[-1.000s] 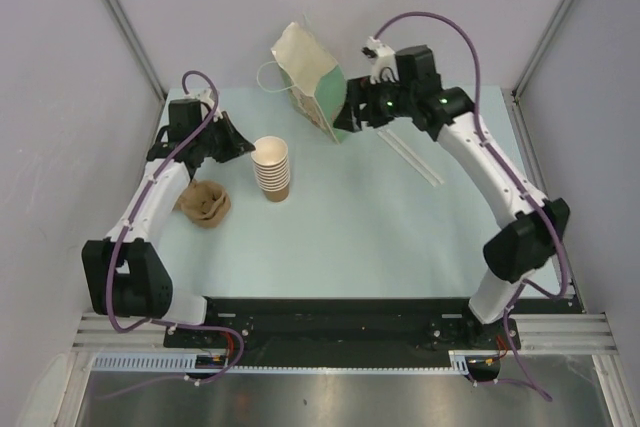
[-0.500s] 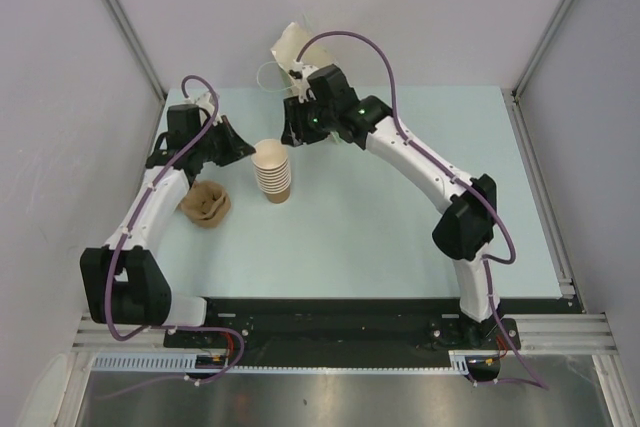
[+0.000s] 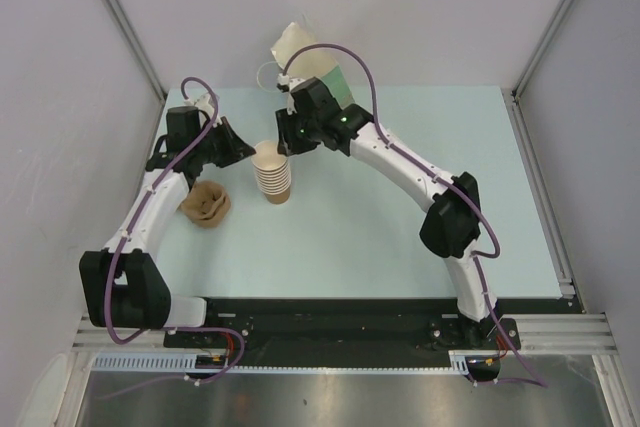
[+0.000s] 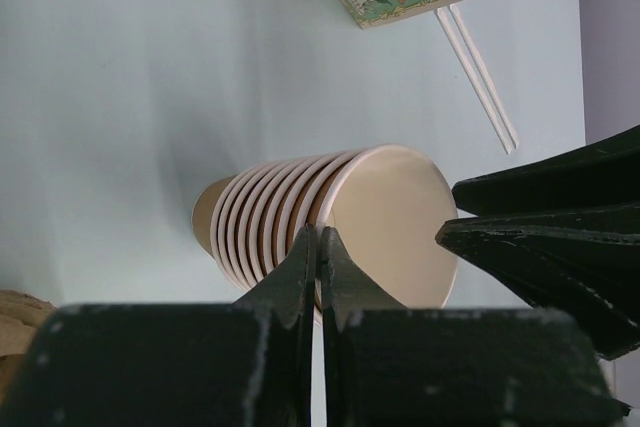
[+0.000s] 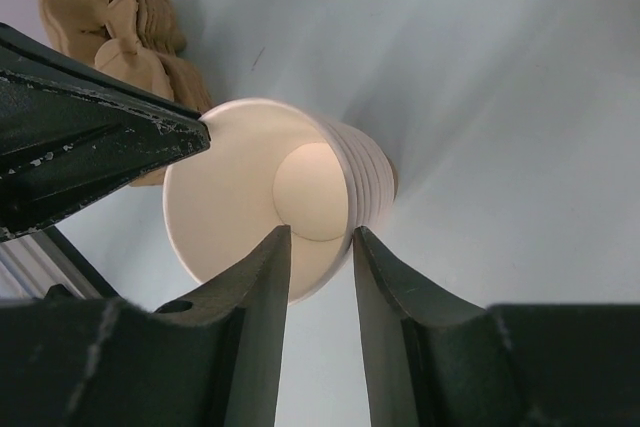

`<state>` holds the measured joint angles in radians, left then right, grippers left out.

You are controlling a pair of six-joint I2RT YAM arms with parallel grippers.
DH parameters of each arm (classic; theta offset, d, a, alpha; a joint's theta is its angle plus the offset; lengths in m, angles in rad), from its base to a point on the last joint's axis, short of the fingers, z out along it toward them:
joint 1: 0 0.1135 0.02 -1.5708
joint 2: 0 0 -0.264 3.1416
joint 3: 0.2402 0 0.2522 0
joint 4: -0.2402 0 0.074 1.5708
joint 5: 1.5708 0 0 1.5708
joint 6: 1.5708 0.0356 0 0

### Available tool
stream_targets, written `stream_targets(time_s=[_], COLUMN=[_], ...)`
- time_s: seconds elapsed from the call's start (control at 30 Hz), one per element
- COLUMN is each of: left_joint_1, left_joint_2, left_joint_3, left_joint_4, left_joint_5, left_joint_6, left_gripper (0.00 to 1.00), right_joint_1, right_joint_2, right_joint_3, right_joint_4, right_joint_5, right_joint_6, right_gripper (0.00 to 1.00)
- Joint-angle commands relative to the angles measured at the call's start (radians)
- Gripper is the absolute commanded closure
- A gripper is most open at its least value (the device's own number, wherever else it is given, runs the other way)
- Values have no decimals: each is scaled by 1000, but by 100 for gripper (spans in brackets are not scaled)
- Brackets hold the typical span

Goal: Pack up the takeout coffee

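One stack of nested brown paper cups, cream inside and with no lids, stands upright on the pale table; about eight rims can be counted. There are two robot arms, one from each side of the stack.

The left gripper sits just left of the stack, its jaws pressed together, with the tips at the top cup's rim. The right gripper hangs just behind and above the stack. Its jaws are a little apart with nothing between them, and the top cup's open mouth shows through the gap.

One printed paper bag stands behind the stack. One crumpled brown carrier lies to the stack's left, nearer the arm bases. Two thin white sticks lie side by side near the bag.

The lidded coffee shows in none of the views, so its place and look cannot be told.
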<state>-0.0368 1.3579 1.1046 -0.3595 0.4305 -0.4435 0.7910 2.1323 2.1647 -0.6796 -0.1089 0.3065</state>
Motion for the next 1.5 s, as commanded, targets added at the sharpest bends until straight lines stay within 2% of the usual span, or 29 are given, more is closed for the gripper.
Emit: stream_targets(time_s=[0.0, 0.23, 0.37, 0.53, 0.63, 0.67, 0.73, 0.8, 1.0, 1.47], left_joint_1=[3, 3, 3, 3, 3, 3, 5, 5, 5, -9], left_joint_2=[-43, -49, -55, -59, -60, -59, -59, -60, -124, -95], left_joint_3=[-11, -23, -28, -31, -34, -32, -22, -5, 31, 38], left_joint_4=[42, 47, 53, 53, 53, 50, 34, 10, -22, -128], left_joint_5=[34, 37, 36, 36, 31, 30, 24, 13, -55, -78], left_joint_6=[0, 0, 2, 3, 5, 5, 9, 18, 58, 71], left_gripper=[100, 100, 100, 100, 100, 100, 94, 85, 71, 69], right_joint_1=[7, 7, 5, 7, 7, 7, 7, 5, 5, 7], right_joint_2=[9, 12, 21, 26, 28, 26, 28, 25, 25, 21], right_joint_3=[47, 47, 44, 44, 44, 46, 46, 46, 50, 44], right_joint_4=[11, 11, 9, 8, 9, 8, 9, 9, 9, 9], right_joint_5=[21, 23, 26, 25, 20, 21, 18, 9, -3, -12], right_joint_6=[13, 16, 17, 20, 19, 19, 19, 22, 31, 36], right_gripper=[67, 75, 68, 69, 81, 90, 100, 100, 100, 100])
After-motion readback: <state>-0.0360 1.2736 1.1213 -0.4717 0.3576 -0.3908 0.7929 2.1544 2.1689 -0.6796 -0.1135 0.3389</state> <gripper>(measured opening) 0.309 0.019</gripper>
